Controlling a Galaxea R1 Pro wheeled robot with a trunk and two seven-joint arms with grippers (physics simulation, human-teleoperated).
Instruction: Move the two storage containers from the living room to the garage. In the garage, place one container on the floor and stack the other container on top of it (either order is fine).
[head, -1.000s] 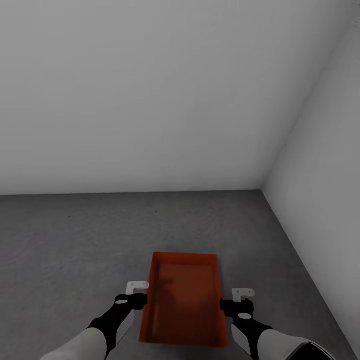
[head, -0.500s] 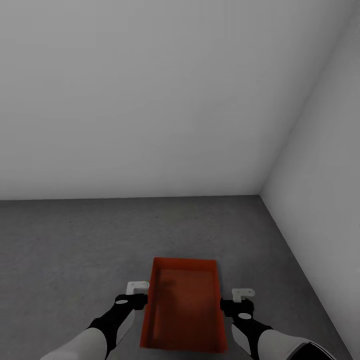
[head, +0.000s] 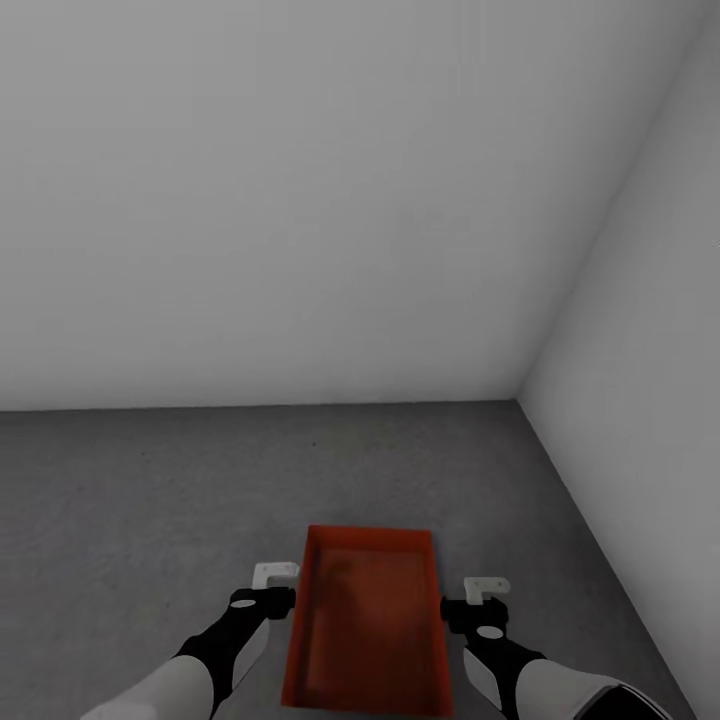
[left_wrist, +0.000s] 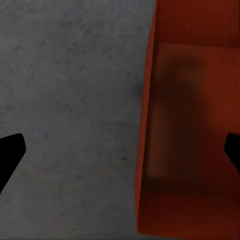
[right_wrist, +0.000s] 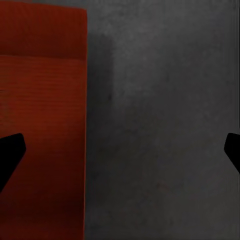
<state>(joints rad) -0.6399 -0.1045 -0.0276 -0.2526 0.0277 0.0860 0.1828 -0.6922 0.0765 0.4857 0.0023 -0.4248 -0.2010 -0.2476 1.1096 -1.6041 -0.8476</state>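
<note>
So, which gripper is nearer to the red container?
Roughly equal. The left gripper is open beside the container's left wall; the right gripper, also open, flanks its right wall.

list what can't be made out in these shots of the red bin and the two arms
- Red bin: its near end is just inside the head view's lower edge; whether it rests on the floor or is still carried is unclear.
- Left gripper and right gripper: jaws wide open astride the bin's side walls; contact with them cannot be judged.
- Bin's ribbing: blurred in the left wrist view.
</note>
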